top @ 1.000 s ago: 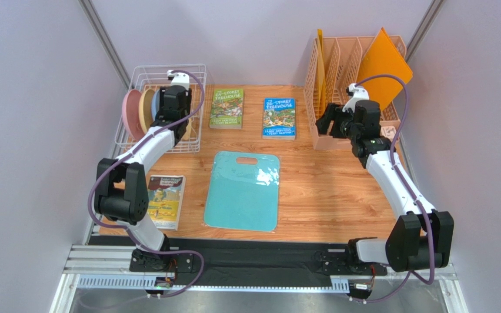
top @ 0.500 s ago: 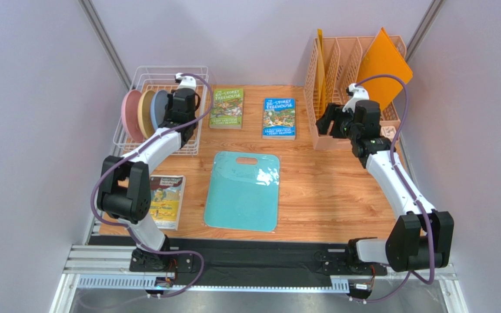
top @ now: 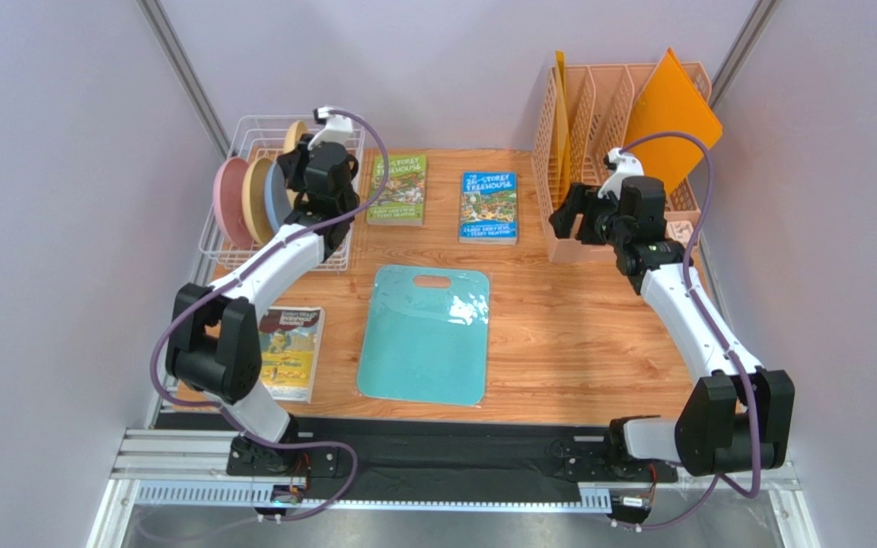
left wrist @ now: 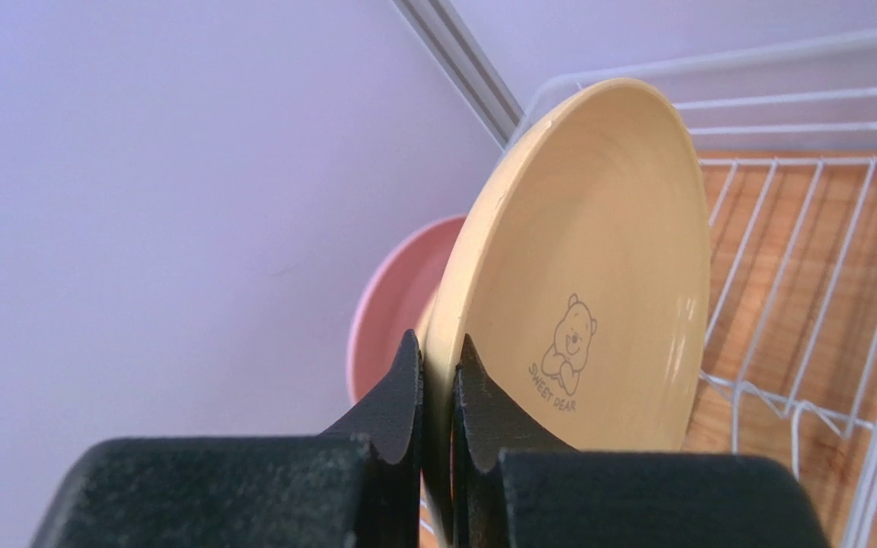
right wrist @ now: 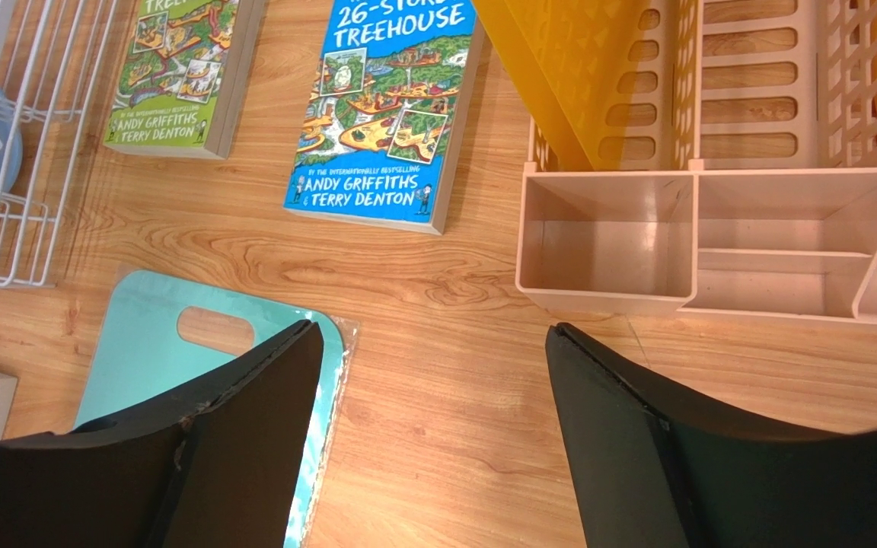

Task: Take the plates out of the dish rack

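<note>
My left gripper (left wrist: 440, 368) is shut on the rim of a tan-yellow plate (left wrist: 598, 263) with a bear mark, held upright above the white wire dish rack (left wrist: 803, 246). From above, that plate (top: 292, 135) shows just behind the left gripper (top: 298, 152), over the rack (top: 334, 246). Standing on edge in the rack are a pink plate (top: 228, 200), a second tan plate (top: 253, 194) and a blue plate (top: 276, 194). The pink plate (left wrist: 389, 314) shows behind the held one. My right gripper (right wrist: 434, 333) hangs open over bare wood near the organizer, holding nothing.
Two books (top: 396, 190) (top: 489, 207) lie at the back centre. A teal cutting board (top: 427, 332) lies mid-table and a third book (top: 291, 349) at the front left. The peach slatted organizer (top: 620, 109) with orange boards (top: 670, 109) stands at the back right.
The left gripper shut on the tan-yellow plate and lifted it up and toward the back of the rack. The right gripper's jaws widened slightly; the arm barely moved.
</note>
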`<state>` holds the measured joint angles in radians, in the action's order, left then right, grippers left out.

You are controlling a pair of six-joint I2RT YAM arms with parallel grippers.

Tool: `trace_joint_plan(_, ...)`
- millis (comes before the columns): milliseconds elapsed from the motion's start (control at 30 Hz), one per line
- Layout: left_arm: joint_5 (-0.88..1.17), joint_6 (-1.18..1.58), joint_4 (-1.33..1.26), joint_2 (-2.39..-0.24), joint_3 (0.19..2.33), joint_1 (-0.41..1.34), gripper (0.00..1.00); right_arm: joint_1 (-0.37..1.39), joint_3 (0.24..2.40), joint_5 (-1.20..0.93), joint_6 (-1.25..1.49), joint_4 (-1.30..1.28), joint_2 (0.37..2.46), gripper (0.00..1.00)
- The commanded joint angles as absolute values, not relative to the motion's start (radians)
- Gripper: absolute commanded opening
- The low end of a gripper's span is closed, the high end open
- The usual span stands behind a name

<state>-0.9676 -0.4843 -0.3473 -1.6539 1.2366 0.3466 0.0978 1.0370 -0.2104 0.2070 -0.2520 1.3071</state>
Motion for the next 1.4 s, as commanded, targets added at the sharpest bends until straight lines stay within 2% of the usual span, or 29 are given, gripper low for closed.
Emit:
trace_joint_plan(0, -0.999, -0.453, -0.290, -1.499, 1.304, 0.353, 0.00, 0.106, 1.074, -0.274, 0.213, -0.268, 1.267, 0.79)
trace_joint_plan(133, -0.786, -0.122, 0.113, -1.353, 1.350, 0.353, 0.00, 0.117, 1.069, -0.365, 0.236, -0.249, 1.262, 0.79)
trace_joint_plan(200, -0.578, 0.037, 0.245, -1.310, 1.338, 0.353, 0.00, 0.129, 1.066, -0.421, 0.262, -0.238, 1.262, 0.78)
trace_joint_plan(233, -0.440, 0.075, 0.259, -1.274, 1.304, 0.354, 0.00, 0.144, 1.065, -0.436, 0.273, -0.227, 1.262, 0.78)
trace_joint_plan(333, -0.214, 0.228, 0.265, -1.218, 1.203, 0.354, 0.00, 0.188, 1.058, -0.498, 0.313, -0.193, 1.269, 0.78)
trace_joint_plan(467, -0.023, 0.389, 0.211, -1.210, 1.100, 0.354, 0.00, 0.271, 1.042, -0.511, 0.348, -0.152, 1.267, 0.78)
trace_joint_plan(733, 0.012, 0.445, 0.152, -1.215, 0.985, 0.391, 0.00, 0.443, 1.057, -0.423, 0.364, -0.129, 1.316, 0.78)
trace_joint_plan(1133, 0.051, 0.469, 0.103, -1.203, 0.945, 0.433, 0.00, 0.505, 1.106, -0.350, 0.354, -0.160, 1.463, 0.76)
trace_joint_plan(1233, 0.067, 0.479, 0.078, -1.200, 0.933, 0.452, 0.00, 0.505, 1.114, -0.351, 0.356, -0.156, 1.488, 0.72)
trace_joint_plan(1367, 0.080, 0.489, 0.069, -1.203, 0.927, 0.463, 0.00, 0.505, 1.094, -0.357, 0.364, -0.143, 1.503, 0.58)
